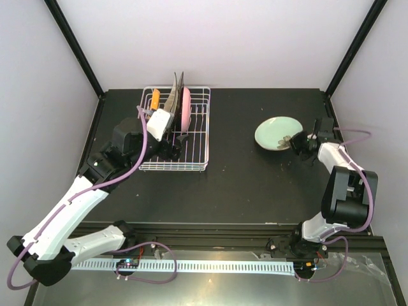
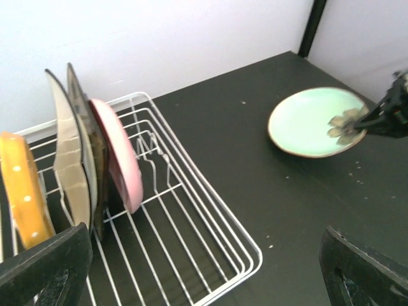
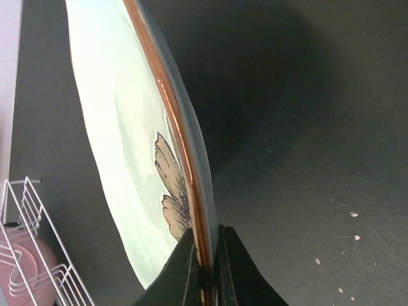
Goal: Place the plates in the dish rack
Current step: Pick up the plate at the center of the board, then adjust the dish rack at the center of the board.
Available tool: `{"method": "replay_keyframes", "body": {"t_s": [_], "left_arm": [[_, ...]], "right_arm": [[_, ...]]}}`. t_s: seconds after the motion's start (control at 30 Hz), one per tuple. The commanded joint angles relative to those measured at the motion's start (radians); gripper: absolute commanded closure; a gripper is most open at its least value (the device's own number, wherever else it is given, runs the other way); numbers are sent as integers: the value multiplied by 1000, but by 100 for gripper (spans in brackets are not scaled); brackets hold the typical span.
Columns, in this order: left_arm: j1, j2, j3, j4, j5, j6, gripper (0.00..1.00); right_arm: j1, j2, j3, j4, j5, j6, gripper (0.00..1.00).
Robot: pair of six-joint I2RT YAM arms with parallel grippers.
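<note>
One pale green plate (image 1: pixel 275 132), face up

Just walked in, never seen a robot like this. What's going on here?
The job is loading a white dish rack; four plates already stand in it. The right hand pinches the rim of the pale green plate out over the table; the left hand hangs open at the rack.

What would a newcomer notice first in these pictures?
The round pale green ceramic plate with a dark flower, at the right of the black table, its rim pinched by the shut right gripper. Then the white wire dish rack at back left, holding an orange plate, two square plates and a pink plate upright.
</note>
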Motion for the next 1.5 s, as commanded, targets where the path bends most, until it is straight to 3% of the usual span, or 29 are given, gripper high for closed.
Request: {"method": "replay_keyframes", "body": {"t_s": [0.0, 0.23, 0.53, 0.73, 0.8, 0.83, 0.87, 0.9, 1.03, 1.17, 1.47], "left_arm": [[21, 35, 54, -66, -111, -11, 1], [194, 58, 32, -126, -134, -123, 1], [604, 123, 5, -167, 31, -138, 1], [706, 191, -75, -126, 45, -102, 5], [720, 199, -127, -88, 29, -118, 16], [730, 207, -151, -75, 28, -126, 29], [743, 218, -171, -67, 29, -134, 48], [755, 232, -187, -65, 29, -137, 57], [811, 330, -186, -83, 22, -136, 82], [832, 409, -168, -100, 14, -151, 96], [833, 502, -162, -87, 25, -162, 99]], "right_arm": [[58, -77, 212, -171, 40, -171, 99], [269, -54, 469, -306, 226, -249, 99], [518, 85, 779, -403, 474, -264, 99], [655, 235, 1059, -518, 660, -275, 99], [690, 277, 1162, -546, 718, -286, 99], [707, 302, 1209, -560, 747, -292, 99], [722, 326, 1256, -575, 775, -299, 99], [735, 353, 1304, -592, 798, -310, 99], [780, 467, 1485, -678, 886, -331, 99], [812, 494, 1517, -688, 945, -336, 99], [815, 444, 1436, -631, 955, -350, 99]]}}
